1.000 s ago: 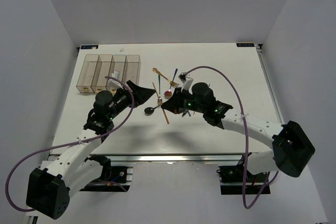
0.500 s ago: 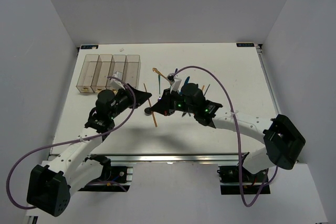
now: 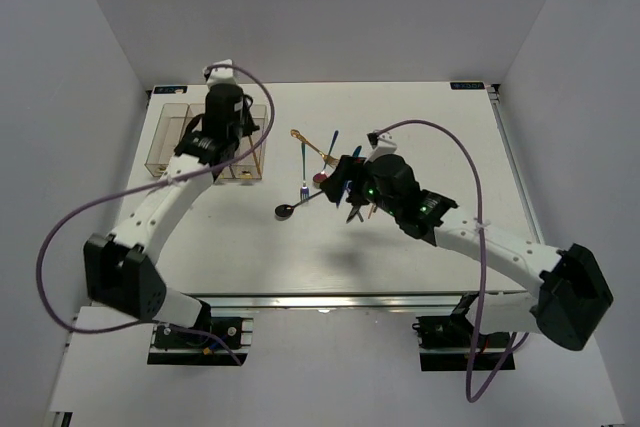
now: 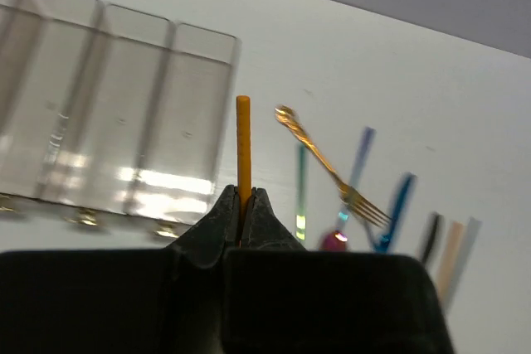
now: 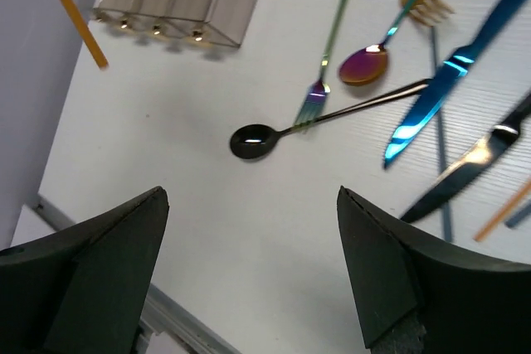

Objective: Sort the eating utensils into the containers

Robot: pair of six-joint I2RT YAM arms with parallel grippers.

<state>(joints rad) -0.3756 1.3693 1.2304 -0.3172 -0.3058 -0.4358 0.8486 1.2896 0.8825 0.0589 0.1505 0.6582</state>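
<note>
Sorting under way: the left fingers (image 4: 259,209), pinched shut near one end of an orange chopstick (image 4: 243,143), hold it in the air by the containers (image 4: 195,97). Its free tip is next to the end bin nearest the loose cutlery. Whether it hangs over that bin or just beside it cannot be told from here.

Farther from the containers, over the scattered pile, the right fingers (image 5: 377,263) gape wide with nothing between them. They hover above a black spoon (image 5: 369,103) lying flat on the white surface (image 3: 420,117). A green fork (image 5: 336,35) rests its tines against the spoon's handle, and a blue knife (image 5: 452,80) lies farther still from the containers.

The chopstick looks light, stiff and smooth. Gripped so near one end, it may well swivel or slide in the pinch, so a hold closer to its middle would be steadier. The flat pieces appear thin, hard and glossy, and likely slippery. Each is best taken across the handle, clear of any neighbour that crosses it.
</note>
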